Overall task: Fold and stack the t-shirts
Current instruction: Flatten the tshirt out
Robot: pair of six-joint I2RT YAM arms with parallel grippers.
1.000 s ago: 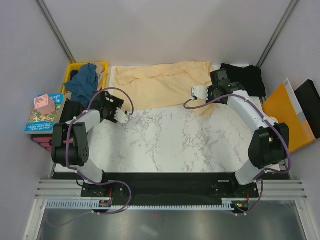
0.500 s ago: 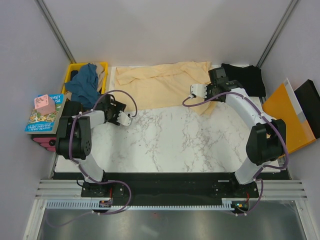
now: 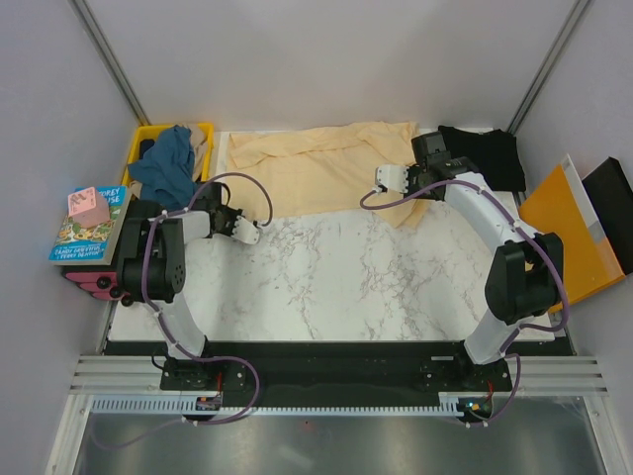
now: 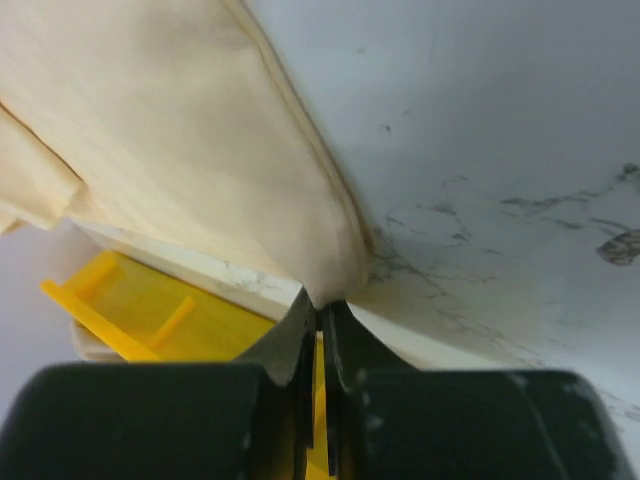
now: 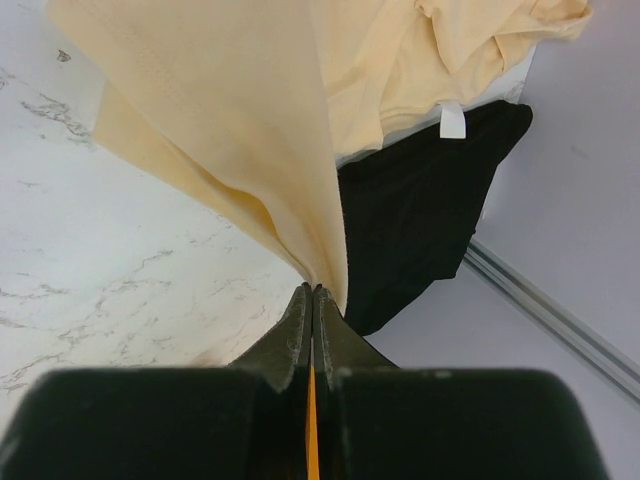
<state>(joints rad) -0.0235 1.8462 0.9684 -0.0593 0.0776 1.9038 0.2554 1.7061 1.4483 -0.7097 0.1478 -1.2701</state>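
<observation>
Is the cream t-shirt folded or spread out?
Spread out, rumpled: the cream t-shirt lies wide along the table's far side, sleeves showing.

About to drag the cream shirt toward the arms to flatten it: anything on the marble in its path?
Nothing visible. The left gripper and right gripper, jaws shut, hold the cream shirt by its near edge; the marble table nearer the arms shows no object. The black shirt lies to the right, out of the path.

Bright even light, soft shadows, blurred wrist foregrounds
</observation>
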